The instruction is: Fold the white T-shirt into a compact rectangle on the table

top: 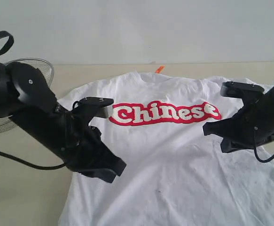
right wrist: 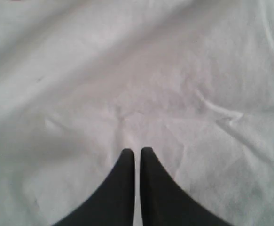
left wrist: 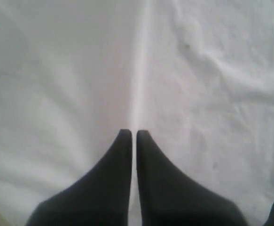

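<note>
"Counting it up from where you stand, what do you make it?"

"One white T-shirt point(top: 174, 160), one desk point(top: 24, 197) under it, two pincers. There is also one wire basket point(top: 39, 67) at the far left corner, off the cloth."

"And on the shirt itself?"

"One line of red lettering point(top: 165, 113) across the chest and one small orange neck tag point(top: 159, 69) poking out behind the collar. The shirt lies spread flat, front up, collar towards the far edge – the hem runs out of sight at the near side."

"Where does it sit against the left pincer point(left wrist: 134, 133)?"

"Right beneath it. That pincer hangs over the shirt's left flank, below the sleeve and nearer us than the lettering. Its camera sees white cloth all round the tips, with a soft crease running away from them."

"Clenched?"

"Clenched, the two black fingers nearly pressed together. Whether any cloth is caught between them I cannot tell."

"The right pincer point(right wrist: 137, 151)?"

"The same picture on the other side – over the right flank, just beside the end of the lettering, tips pointing in towards the middle of the shirt. It is clamped too, with rumpled white fabric filling everything in front of it. Touching or just above the cloth, I cannot say."
</note>
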### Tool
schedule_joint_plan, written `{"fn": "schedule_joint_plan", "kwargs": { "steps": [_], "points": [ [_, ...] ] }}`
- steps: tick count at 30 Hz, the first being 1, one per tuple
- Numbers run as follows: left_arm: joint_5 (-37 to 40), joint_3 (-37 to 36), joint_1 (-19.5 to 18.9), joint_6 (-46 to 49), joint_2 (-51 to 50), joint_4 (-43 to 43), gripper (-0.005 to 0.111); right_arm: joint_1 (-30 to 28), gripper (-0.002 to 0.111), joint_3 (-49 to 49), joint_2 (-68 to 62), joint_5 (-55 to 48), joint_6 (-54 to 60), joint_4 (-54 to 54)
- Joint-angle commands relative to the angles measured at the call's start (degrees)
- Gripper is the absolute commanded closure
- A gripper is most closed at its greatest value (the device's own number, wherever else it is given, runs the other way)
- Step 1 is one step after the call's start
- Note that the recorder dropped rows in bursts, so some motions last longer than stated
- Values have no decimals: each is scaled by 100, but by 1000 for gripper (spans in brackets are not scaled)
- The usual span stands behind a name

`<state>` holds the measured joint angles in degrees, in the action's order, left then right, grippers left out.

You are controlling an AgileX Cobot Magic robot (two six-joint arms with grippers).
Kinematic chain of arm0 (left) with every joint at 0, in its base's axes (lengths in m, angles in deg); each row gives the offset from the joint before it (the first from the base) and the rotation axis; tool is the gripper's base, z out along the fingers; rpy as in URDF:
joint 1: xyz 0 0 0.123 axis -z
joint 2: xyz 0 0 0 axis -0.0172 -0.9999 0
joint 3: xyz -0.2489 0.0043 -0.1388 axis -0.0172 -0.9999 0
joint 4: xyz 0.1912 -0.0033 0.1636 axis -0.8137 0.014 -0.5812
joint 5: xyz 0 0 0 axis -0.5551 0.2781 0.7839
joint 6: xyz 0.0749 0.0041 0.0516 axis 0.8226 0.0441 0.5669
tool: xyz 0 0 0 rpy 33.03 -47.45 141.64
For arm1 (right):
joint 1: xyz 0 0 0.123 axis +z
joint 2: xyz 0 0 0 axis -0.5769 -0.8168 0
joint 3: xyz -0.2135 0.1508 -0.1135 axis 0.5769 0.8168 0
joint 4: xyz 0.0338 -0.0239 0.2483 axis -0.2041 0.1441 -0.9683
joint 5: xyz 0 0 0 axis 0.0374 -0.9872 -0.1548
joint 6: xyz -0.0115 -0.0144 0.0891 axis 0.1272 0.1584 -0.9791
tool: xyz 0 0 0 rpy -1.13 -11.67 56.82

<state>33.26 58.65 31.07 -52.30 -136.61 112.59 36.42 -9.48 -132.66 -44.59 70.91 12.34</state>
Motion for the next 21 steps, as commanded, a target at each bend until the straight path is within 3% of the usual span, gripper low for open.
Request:
{"fn": "schedule_joint_plan", "kwargs": {
  "steps": [1, 10, 15, 21],
  "points": [
    [-168, 191, 42, -26, -343, -31, 102, -63, 108, -62, -239, -79, -22, 118],
    [-540, 226, -42, -26, -1115, -72, 102, -63, 108, -51, -494, -586, -36, 303],
    [-213, 226, -42, -3, -1129, -72, 102, -63, 108, 25, -505, -1287, -567, 1003],
    [423, 226, -42, -3, -1129, -72, 102, -63, 108, 413, -505, -1289, -807, 1263]
  ]
}}
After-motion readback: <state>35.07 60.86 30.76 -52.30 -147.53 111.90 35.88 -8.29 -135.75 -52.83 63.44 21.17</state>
